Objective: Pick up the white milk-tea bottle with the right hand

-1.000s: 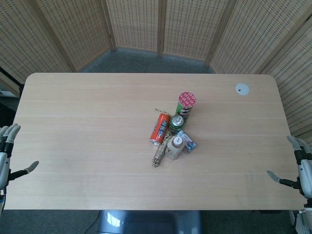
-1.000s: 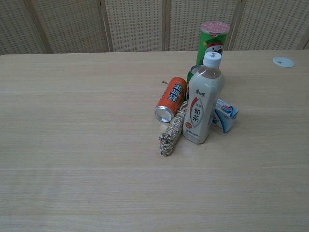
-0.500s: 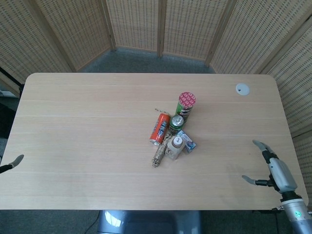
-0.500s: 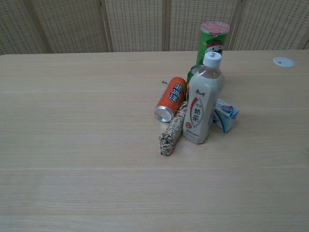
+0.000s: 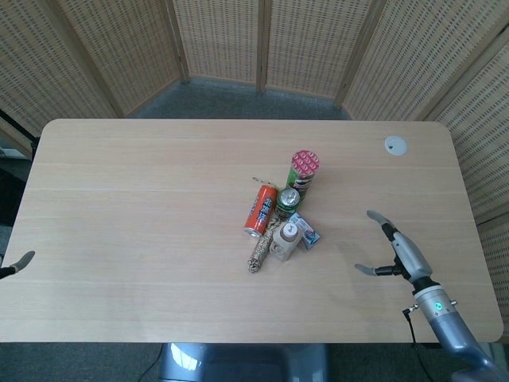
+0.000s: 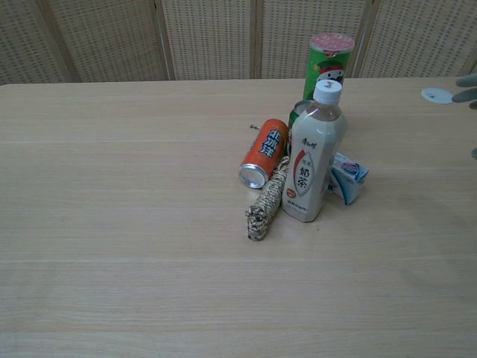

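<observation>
The white milk-tea bottle [image 5: 286,241] [image 6: 314,154] stands upright in a small cluster at the table's middle, white cap on top. My right hand [image 5: 395,250] hovers over the table to the bottle's right, well apart from it, fingers spread and holding nothing. Only its fingertips [image 6: 469,86] show at the chest view's right edge. Of my left hand [image 5: 16,265] just a fingertip shows at the head view's left edge.
Around the bottle: an orange can [image 5: 260,210] lying on its side, a green can [image 5: 288,200], a tall green chip tube [image 5: 302,173], a small blue-white carton [image 5: 305,230] and a braided rope [image 5: 261,250]. A white disc [image 5: 395,145] lies at the far right.
My right hand has moved in from the table's right edge toward the cluster, staying open. My left hand has drawn back off the left edge.
</observation>
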Tool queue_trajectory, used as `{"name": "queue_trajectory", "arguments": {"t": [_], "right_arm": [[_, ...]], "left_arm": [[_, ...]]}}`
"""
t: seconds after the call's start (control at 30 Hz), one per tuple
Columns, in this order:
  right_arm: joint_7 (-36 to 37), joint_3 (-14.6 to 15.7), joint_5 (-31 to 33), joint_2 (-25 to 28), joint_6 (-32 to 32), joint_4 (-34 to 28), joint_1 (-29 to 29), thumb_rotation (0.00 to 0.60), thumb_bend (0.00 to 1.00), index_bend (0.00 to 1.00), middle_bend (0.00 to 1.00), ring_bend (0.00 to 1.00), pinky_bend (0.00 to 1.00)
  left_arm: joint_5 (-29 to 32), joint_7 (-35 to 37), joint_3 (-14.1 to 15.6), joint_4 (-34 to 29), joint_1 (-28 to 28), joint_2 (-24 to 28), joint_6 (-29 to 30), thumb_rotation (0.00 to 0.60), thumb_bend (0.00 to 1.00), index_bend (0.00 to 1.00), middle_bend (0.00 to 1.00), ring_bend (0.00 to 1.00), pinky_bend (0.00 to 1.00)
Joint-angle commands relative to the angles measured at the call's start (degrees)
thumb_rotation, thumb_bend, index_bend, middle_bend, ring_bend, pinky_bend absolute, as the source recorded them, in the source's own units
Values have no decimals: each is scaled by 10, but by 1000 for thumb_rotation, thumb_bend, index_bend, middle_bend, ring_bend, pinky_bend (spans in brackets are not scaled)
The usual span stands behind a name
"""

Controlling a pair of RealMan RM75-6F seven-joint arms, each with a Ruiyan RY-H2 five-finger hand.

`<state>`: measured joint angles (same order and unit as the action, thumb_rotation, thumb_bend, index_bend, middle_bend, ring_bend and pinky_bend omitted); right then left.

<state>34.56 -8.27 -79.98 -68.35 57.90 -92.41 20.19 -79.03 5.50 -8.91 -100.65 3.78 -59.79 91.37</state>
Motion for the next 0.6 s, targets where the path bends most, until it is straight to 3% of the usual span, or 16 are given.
{"name": "queue_trajectory", "arguments": {"t": [0.03, 0.6], "right_arm": [[5, -12, 13, -13, -13, -1, 16, 559, 0, 0, 0, 0, 0], [9, -21, 30, -71, -43, -33, 59, 556, 0, 0, 0, 0, 0]], "left_arm": [[-2, -3, 1, 2, 0, -2, -1, 600, 0, 0, 0, 0, 0], [-4, -20, 2, 10, 1, -14, -6, 600, 0, 0, 0, 0, 0]]}}
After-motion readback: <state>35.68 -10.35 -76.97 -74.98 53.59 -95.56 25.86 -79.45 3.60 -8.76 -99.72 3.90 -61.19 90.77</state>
